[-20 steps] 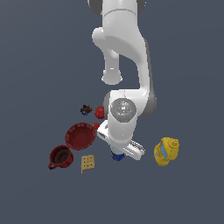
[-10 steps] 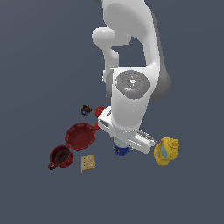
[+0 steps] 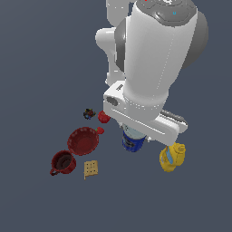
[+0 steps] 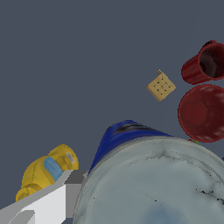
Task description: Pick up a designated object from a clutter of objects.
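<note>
From my remote station I cannot tell how far the claw [image 3: 136,136] is spread: in the exterior view the arm's white wrist housing covers its fingers, and the wrist view shows only one grey finger [image 4: 72,179] beside the blue can [image 3: 132,141]. That finger lies just beside the can's wall; whether it touches I cannot tell. The can stands upright directly beneath the claw, its pale grey top filling most of the wrist view and its dark blue body with white label patches showing under the housing in the exterior view. Whether it rests on the counter [image 3: 41,68] or hangs clear I cannot tell. To the exterior view's right of the can sits the yellow bottle [image 3: 172,157]. To the exterior view's left are the red basket-like bowl [image 3: 83,141], dark red mug [image 3: 63,162], tan square cracker [image 3: 91,168], red ball [image 3: 103,117] and tiny dark toy [image 3: 89,113].
</note>
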You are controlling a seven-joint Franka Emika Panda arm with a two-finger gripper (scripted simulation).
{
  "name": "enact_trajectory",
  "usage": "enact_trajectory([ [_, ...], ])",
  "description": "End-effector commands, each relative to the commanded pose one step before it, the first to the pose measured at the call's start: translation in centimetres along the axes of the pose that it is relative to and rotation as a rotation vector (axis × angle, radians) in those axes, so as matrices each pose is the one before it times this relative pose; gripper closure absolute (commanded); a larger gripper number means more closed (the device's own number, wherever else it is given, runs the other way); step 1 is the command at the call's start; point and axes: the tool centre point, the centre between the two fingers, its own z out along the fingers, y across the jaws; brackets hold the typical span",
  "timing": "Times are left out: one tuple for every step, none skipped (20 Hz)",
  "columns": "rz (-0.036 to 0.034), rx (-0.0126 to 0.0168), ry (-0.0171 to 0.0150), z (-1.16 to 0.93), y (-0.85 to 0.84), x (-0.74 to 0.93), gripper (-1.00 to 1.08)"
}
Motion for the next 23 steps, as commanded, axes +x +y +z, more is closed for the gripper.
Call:
enact_trajectory([
  [0.00018,0.00213,0.00291,-3.032,-0.409,-0.090,1.08],
  [0.00000,0.00000,0.00000,-1.023,-0.160,-0.026,1.08],
  [0.00000,0.00000,0.00000,-0.953,-0.152,-0.020,1.08],
  [0.00000,0.00000,0.00000,-0.885,-0.144,-0.016,1.08],
  [0.00000,0.00000,0.00000,-0.820,-0.135,-0.012,1.08],
  [0.00000,0.00000,0.00000,-0.757,-0.127,-0.009,1.08],
  [0.00000,0.00000,0.00000,-0.696,-0.119,-0.006,1.08],
  [0.00000,0.00000,0.00000,-0.635,-0.112,-0.001,1.08],
  [0.00016,0.00026,0.00038,-0.607,-0.086,-0.005,1.08],
  [0.00000,0.00000,0.00000,-0.520,-0.097,0.006,1.08],
  [0.00000,0.00000,0.00000,-0.467,-0.089,0.008,1.08],
  [0.00000,0.00000,0.00000,-0.416,-0.081,0.008,1.08],
  [0.00000,0.00000,0.00000,-0.369,-0.072,0.008,1.08],
  [0.00000,0.00000,0.00000,-0.323,-0.064,0.008,1.08],
  [0.00000,0.00000,0.00000,-0.279,-0.056,0.008,1.08],
  [0.00000,0.00000,0.00000,-0.237,-0.049,0.009,1.08],
  [0.00000,0.00000,0.00000,-0.196,-0.042,0.009,1.08],
  [0.00000,0.00000,0.00000,-0.155,-0.036,0.010,1.08],
  [0.00000,0.00000,0.00000,-0.116,-0.029,0.011,1.08],
  [0.00000,0.00000,0.00000,-0.077,-0.023,0.012,1.08],
  [0.00000,0.00000,0.00000,-0.038,-0.017,0.014,1.08],
  [0.00000,0.00000,0.00000,0.000,-0.011,0.015,1.08],
  [0.00000,0.00000,0.00000,0.021,-0.004,0.010,1.08],
])
